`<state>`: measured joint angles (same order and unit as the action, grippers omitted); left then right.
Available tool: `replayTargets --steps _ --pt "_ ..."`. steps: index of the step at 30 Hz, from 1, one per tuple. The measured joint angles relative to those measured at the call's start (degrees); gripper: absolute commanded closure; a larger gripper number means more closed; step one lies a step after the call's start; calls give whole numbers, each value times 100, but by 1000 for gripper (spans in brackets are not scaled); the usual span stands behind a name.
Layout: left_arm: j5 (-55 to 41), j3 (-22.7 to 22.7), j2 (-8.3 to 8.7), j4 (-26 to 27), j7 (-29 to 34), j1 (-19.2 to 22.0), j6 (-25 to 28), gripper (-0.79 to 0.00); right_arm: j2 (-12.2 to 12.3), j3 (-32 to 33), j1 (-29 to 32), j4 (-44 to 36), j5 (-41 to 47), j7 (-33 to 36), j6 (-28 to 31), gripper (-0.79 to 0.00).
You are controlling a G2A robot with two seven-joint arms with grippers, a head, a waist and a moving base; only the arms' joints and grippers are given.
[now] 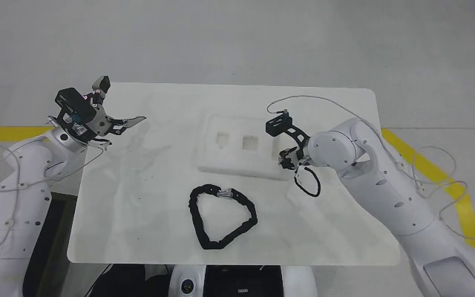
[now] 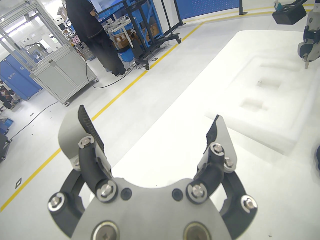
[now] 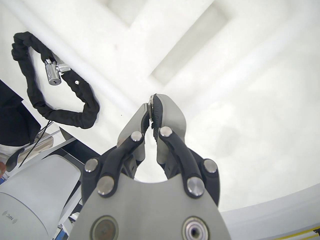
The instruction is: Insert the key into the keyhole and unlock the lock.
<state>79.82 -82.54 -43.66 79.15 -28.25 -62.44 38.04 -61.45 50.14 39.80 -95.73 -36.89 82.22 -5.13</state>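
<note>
Thin rigid key (image 3: 150, 108), judged slippery, is pinched in clenched right gripper (image 3: 151, 103); left gripper (image 2: 149, 113) is held open, empty; limp chain lock (image 3: 62, 114) is best steadied by its chrome cylinder (image 3: 53, 74).

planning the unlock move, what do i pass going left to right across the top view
left gripper, open → chain lock → right gripper, shut on the key. The foam tray is left out because it spans the same stretch as the chain lock.
</note>
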Motion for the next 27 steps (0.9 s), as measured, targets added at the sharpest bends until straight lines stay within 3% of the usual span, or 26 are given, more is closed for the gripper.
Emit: replayTargets --steps 11,19,27 --pt "0 0 0 0 0 0 0 -785 91 94 70 -432 -965 577 -495 0" --pt "0 0 0 0 0 0 0 -785 36 94 -24 -305 -799 469 -590 0" --pt "0 0 0 0 0 0 0 -785 181 807 383 -805 -427 275 -319 0"
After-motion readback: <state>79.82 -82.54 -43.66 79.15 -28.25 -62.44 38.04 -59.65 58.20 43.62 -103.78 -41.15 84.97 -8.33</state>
